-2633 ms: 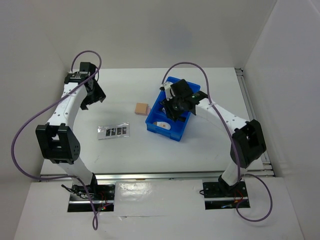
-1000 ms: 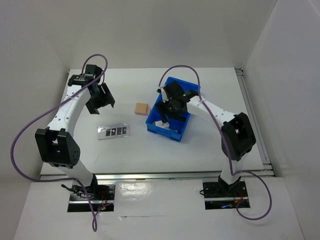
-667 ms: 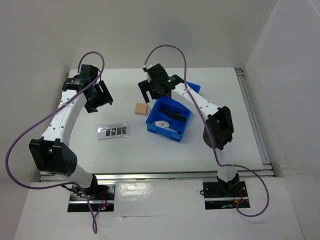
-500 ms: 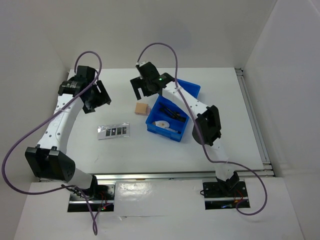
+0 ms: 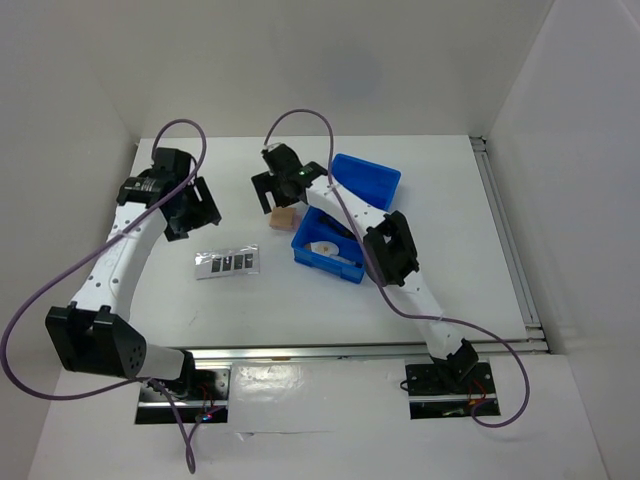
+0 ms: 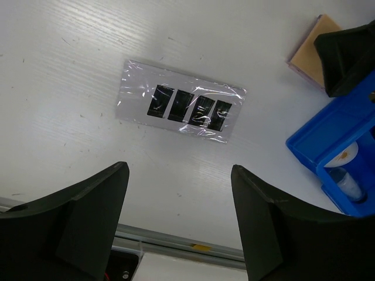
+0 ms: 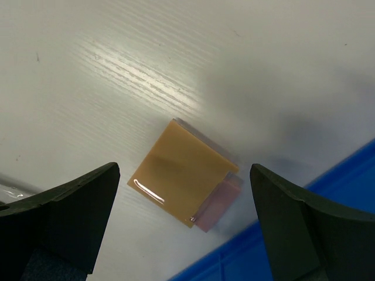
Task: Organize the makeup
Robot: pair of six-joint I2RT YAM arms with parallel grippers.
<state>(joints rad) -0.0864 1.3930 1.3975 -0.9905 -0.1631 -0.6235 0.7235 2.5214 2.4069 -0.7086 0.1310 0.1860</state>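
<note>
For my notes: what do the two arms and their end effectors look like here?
The left arm and right arm have white tubular links with chunky black joint housings. A purple cable loops loosely along each. The left end effector and right end effector are matte black, each with two broad, blunt fingers. No markings are legible.

No text, label, brand or number can be read in any view. Palette strip, ahead of the left gripper: clear wrap, no legible print. Tan pad, seen between the fingers of the right gripper: plain face. White compact in the blue bin, to the right of the left gripper: a small orange mark, too small to read.
</note>
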